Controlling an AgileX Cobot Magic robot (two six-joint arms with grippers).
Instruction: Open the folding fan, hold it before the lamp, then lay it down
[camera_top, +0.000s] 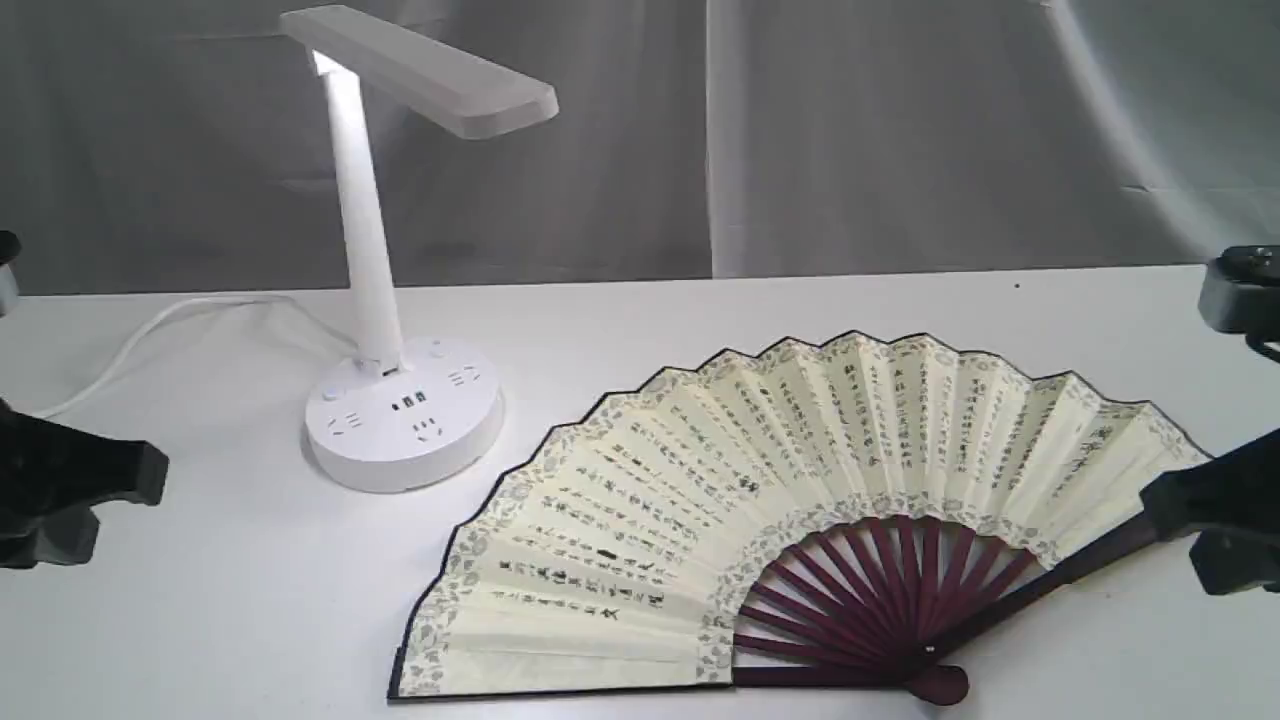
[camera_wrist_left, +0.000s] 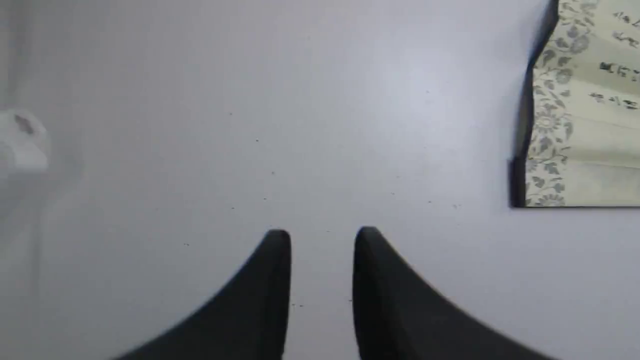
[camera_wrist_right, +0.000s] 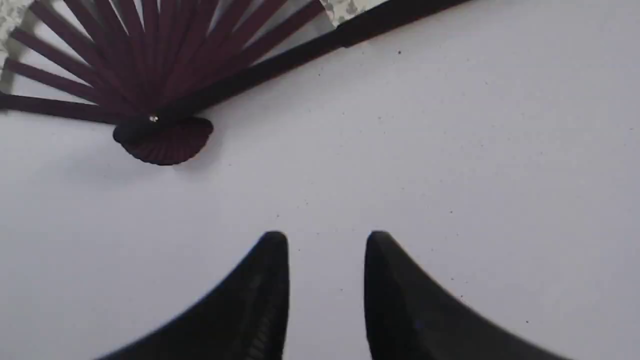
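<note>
Folding fan (camera_top: 800, 480) lies fully spread and flat on the white desk (camera_top: 250, 620), lettered face up. Its pleats arch toward 12 o'clock and its maroon ribs (camera_top: 880, 590) gather at the pivot (camera_top: 935, 682), low in the exterior view at about 5 o'clock. One guard runs from the pivot toward 9 o'clock along the desk; the other points toward 2 o'clock.

The lamp (camera_top: 365, 250) stands at 10 o'clock from the fan, apart from it. Its round base (camera_top: 400, 430) shows sockets, and its flat head (camera_top: 430, 70) juts toward 3 o'clock from the top of the stem. A white cord (camera_top: 150, 330) trails from the base toward 9 o'clock. A grey curtain (camera_top: 900, 130) closes the scene behind.

The left pincer (camera_wrist_left: 322, 234) sits at the 9 o'clock edge of the exterior view, well apart from the fan and at about 8 o'clock from the lamp base. Its fingers stand a little apart with only bare desk between them, gripping nothing. Its wrist view catches just the fan's flower-bordered corner.

The right pincer (camera_wrist_right: 326, 235) is at the 3 o'clock edge. In the exterior view its dark body overlaps the tip of the 2 o'clock guard. Its wrist view, though, shows the fingers parted over bare desk, clear of both pivot and guard, holding nothing.
</note>
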